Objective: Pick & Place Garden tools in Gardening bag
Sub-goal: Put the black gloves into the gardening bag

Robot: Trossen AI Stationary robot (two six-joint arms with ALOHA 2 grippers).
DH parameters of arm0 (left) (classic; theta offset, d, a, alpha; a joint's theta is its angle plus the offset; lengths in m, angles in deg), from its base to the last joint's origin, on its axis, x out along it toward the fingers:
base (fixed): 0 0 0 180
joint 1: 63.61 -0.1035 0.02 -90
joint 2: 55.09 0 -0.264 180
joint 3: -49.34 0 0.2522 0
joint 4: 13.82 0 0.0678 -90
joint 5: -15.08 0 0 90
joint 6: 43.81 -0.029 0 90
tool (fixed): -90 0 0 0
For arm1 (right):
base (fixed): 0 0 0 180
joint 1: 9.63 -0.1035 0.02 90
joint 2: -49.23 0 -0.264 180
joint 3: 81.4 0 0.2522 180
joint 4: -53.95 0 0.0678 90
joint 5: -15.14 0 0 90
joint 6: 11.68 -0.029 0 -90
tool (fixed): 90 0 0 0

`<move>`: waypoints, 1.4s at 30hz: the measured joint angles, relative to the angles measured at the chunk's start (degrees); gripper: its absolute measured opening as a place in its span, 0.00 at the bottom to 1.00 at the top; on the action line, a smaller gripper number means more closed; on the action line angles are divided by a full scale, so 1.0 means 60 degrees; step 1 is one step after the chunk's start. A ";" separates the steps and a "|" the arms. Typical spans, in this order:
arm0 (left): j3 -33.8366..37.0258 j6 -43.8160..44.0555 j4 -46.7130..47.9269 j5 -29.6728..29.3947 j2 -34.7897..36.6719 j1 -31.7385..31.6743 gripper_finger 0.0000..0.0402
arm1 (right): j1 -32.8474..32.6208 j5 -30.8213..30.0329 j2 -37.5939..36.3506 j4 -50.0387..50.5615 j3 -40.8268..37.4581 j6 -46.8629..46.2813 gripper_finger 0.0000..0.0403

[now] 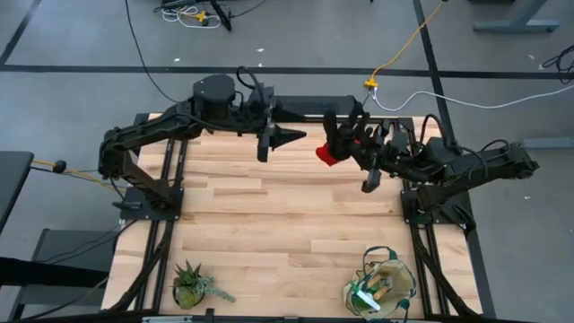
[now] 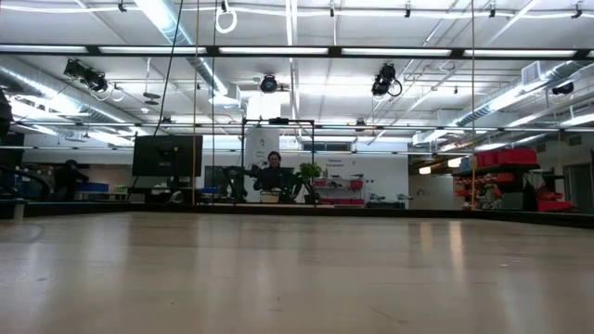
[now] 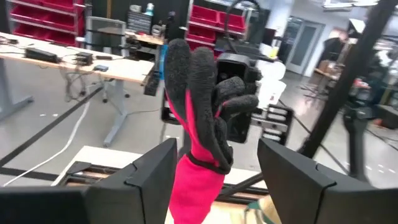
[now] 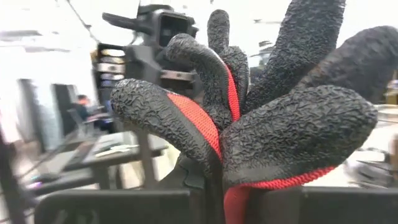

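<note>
Above the table's far edge, the glove pair (image 1: 334,148) is held clamped in the right gripper (image 1: 359,144), offered toward the half-open left gripper (image 1: 291,137) for an apparent handover, well apart from the bag (image 1: 384,285).

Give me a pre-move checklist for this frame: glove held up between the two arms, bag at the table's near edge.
1. Right gripper shut on the glove pair: ok.
2. Left gripper open and facing the gloves, its fingers not yet around them: ok.
3. Gloves lifted off the table: ok.
4. Bag upright with its mouth open: ok; it already holds tools, including a bright green piece.
5. Room left in the bag for the gloves: cannot tell.
6. Potted plant apart from the bag: ok.
</note>
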 joint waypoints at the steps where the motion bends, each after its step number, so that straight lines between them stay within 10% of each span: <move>1: 0.0000 0.0001 0.0025 0.0095 0.0050 0.0035 0.57 | -0.0042 0.0208 -0.0069 0.0071 -0.0001 -0.0002 0.10; 23: 0.0000 -0.0010 0.0226 0.0119 0.0337 0.0385 0.02 | -0.0287 0.1896 -0.1498 0.2036 0.0001 -0.0754 0.10; 42: -0.0004 -0.1080 0.3303 -0.1182 0.2484 0.0532 0.01 | -0.0287 0.2465 -0.1875 0.2704 0.0001 -0.1395 0.08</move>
